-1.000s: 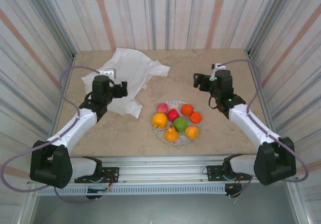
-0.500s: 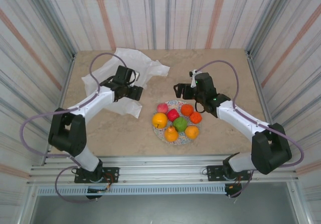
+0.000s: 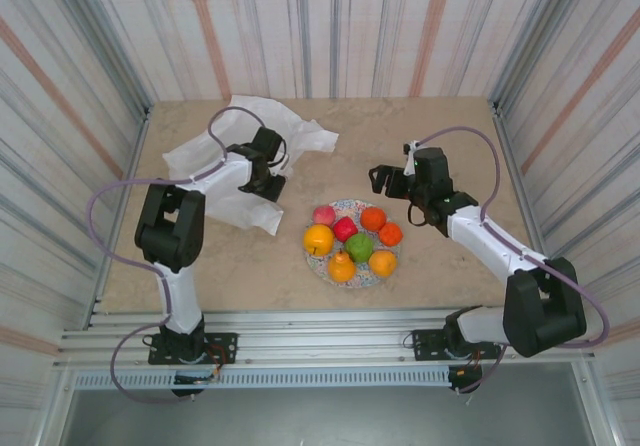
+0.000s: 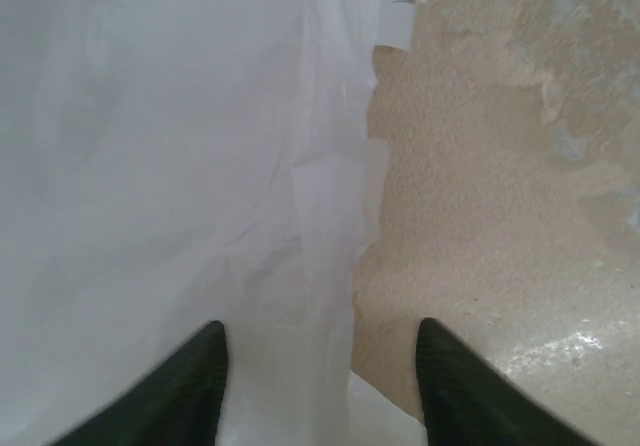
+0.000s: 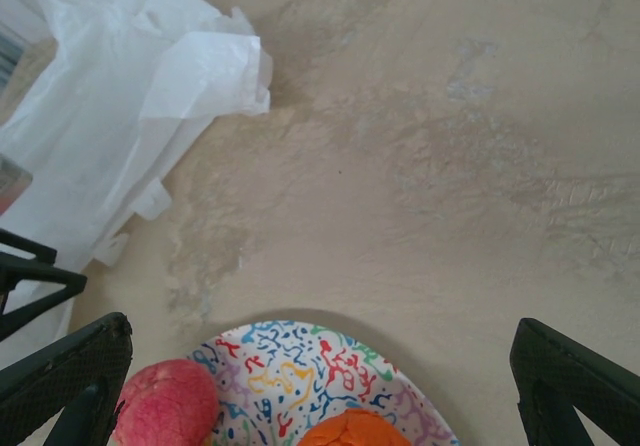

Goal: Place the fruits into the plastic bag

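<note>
Top view: I see the left gripper (image 3: 268, 181) low on the plastic bag (image 3: 245, 131), far left. The fruits (image 3: 352, 234) sit on the plate (image 3: 345, 204) at centre.

Left wrist: jaws parted astride the plastic bag (image 4: 150, 166) edge.

Right wrist: the right gripper (image 5: 320, 328) gapes wide over the plate's far rim.

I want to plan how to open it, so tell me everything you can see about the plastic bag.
The plastic bag is thin, white, translucent film, crumpled and creased, lying slack at the far left of the table. No clear mouth or handle can be made out. Its ragged, layered right edge runs between the fingers of the left end effector, which hangs low over it with its jaws apart. Whether the fingers touch the film cannot be told.
</note>
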`<state>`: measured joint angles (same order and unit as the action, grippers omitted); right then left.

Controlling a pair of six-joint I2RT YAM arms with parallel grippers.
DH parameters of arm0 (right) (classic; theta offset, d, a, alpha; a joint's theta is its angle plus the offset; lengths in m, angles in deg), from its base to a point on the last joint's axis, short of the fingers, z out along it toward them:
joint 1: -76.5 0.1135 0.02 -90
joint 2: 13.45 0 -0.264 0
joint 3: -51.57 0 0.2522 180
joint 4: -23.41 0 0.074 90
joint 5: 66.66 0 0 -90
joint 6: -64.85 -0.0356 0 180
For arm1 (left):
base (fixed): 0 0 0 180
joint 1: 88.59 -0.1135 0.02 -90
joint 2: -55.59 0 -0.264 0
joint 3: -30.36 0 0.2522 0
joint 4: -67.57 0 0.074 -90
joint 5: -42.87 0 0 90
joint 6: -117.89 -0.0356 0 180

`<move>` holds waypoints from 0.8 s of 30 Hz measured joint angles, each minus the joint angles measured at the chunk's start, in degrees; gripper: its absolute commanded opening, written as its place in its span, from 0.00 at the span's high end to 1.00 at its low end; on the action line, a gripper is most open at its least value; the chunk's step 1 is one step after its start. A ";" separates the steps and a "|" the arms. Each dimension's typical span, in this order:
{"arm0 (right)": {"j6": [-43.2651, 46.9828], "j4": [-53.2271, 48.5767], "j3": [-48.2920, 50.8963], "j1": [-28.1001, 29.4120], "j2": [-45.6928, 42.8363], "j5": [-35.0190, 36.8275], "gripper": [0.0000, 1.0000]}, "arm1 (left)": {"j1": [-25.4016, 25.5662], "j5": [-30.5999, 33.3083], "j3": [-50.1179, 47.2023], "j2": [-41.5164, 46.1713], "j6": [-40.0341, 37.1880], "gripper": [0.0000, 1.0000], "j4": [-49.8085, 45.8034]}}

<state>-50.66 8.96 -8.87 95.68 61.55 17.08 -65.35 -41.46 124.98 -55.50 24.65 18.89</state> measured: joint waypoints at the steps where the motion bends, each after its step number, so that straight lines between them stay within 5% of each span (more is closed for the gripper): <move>1: -0.02 -0.07 0.20 -0.09 -0.20 -0.20 0.01 | -0.02 0.00 0.04 -0.02 0.17 0.72 0.09; 5: -0.63 -0.24 1.68 -0.09 -2.08 -0.33 0.01 | -0.04 0.17 0.09 -0.02 0.20 1.00 0.92; 12: -1.31 -1.14 3.48 -0.09 -4.98 -0.24 0.01 | -0.04 0.98 -2.05 1.90 -0.22 1.00 5.05; 24: 2.34 -0.28 -0.79 6.38 -0.09 0.15 0.02 | -0.02 -2.69 -17.99 29.81 2.23 1.00 13.40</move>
<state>-48.33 8.68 -9.65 102.06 61.46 17.23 -65.37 -44.14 106.99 -25.69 26.88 32.29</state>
